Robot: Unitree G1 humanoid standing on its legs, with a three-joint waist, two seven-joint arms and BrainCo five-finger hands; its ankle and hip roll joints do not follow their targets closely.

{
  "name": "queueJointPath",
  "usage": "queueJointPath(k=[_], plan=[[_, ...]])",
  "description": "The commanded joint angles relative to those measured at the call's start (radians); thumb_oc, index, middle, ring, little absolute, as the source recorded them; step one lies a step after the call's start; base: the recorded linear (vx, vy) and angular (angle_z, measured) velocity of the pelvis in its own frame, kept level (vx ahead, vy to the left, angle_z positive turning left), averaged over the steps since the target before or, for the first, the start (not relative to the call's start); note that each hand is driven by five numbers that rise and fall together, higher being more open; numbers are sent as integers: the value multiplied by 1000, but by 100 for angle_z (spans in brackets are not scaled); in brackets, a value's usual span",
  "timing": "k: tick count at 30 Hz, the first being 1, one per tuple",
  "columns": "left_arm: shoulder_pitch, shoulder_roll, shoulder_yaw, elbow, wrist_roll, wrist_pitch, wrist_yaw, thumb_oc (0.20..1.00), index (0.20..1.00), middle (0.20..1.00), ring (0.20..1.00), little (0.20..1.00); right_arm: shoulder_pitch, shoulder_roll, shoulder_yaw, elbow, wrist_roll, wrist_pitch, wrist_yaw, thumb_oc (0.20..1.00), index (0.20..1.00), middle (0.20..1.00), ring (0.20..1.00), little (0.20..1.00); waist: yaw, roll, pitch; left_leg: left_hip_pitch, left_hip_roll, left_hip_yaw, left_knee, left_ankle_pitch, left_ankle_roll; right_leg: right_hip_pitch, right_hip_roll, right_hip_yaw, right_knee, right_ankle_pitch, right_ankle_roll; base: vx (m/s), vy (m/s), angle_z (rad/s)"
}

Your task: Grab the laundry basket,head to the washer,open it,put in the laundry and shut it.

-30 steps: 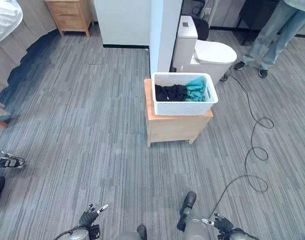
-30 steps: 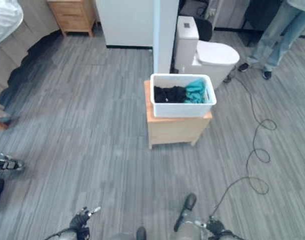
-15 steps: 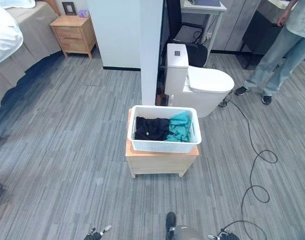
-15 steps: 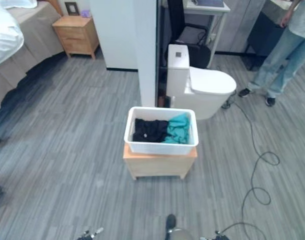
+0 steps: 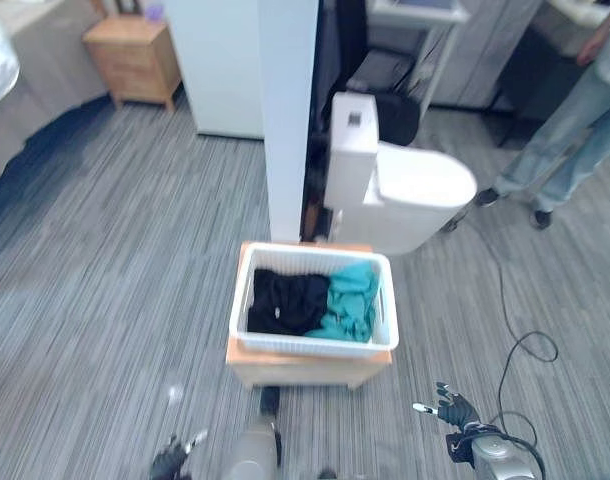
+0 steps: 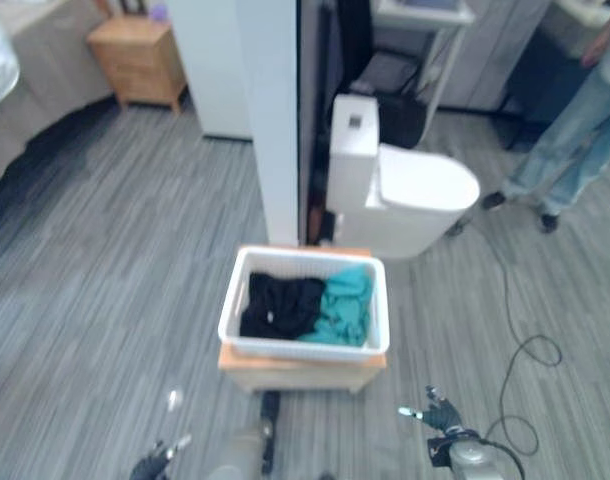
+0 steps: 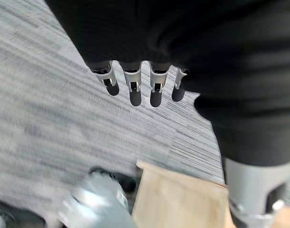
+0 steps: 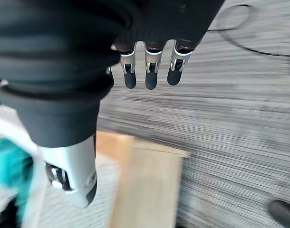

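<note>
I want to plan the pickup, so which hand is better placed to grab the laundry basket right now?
Right, narrowly. The right hand hangs open just off the near right corner of the laundry basket on its wooden stand. The left hand, also open, sits lower and farther from the rim. A basket this wide likely needs both.

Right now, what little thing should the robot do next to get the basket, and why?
Probably reach both hands up to the sides of the white laundry basket. It sits on the small wooden stand just ahead, with black and teal clothes inside. The left hand and right hand are low, open, holding nothing and not touching it.
</note>
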Motion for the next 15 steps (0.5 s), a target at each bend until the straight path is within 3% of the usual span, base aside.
queueJointPath(k=[1, 2, 6, 9, 11, 15], plan=[[-36, 54, 23, -29, -9, -30, 15, 1000, 1000, 1000, 1000, 1000, 20, -19, -42, -23, 11, -15, 11, 1000, 1000, 1000, 1000, 1000, 6, -30, -9, 78, -4, 4, 21, -117, -27, -99, -160, 7, -190, 144, 93, 90, -83, -4], [-46, 58, 29, -42, -18, -37, 24, 1000, 1000, 1000, 1000, 1000, 29, -14, -46, -41, 11, -12, 9, 1000, 1000, 1000, 1000, 1000, -6, -26, -16, 98, 9, 4, -4, -120, -37, -128, -209, -8, -272, 187, 102, 90, -83, 9], [-34, 53, 28, -83, -13, -49, 27, 1000, 1000, 1000, 1000, 1000, 79, -7, -74, -74, 10, -13, 8, 1000, 1000, 1000, 1000, 1000, -11, -50, -25, 118, -3, 11, -4, -138, -50, -57, -234, -42, -408, 211, 116, 106, -84, 22], [18, 39, 19, -230, -43, -59, 5, 1000, 1000, 1000, 1000, 1000, 143, -32, -125, -122, 8, -14, 15, 1000, 1000, 1000, 1000, 1000, -17, -67, -47, 120, 5, 6, -17, -133, -65, -22, -223, -67, -452, 229, 126, 80, -87, 35], [34, 38, 16, -264, -51, -58, -1, 1000, 1000, 1000, 1000, 1000, 156, -40, -144, -135, 15, -15, 17, 1000, 1000, 1000, 1000, 1000, -20, -67, -52, 121, 8, 2, -22, -133, -67, -17, -221, -74, -456, 230, 126, 53, -52, 16], [141, 51, 33, -507, -89, -57, -21, 1000, 1000, 1000, 1000, 1000, 225, -68, -259, -228, 59, -17, 16, 1000, 1000, 1000, 1000, 1000, -32, -62, -56, 123, 17, -9, -34, -132, -74, -5, -211, -85, -469, 225, 125, 49, -22, 10]])
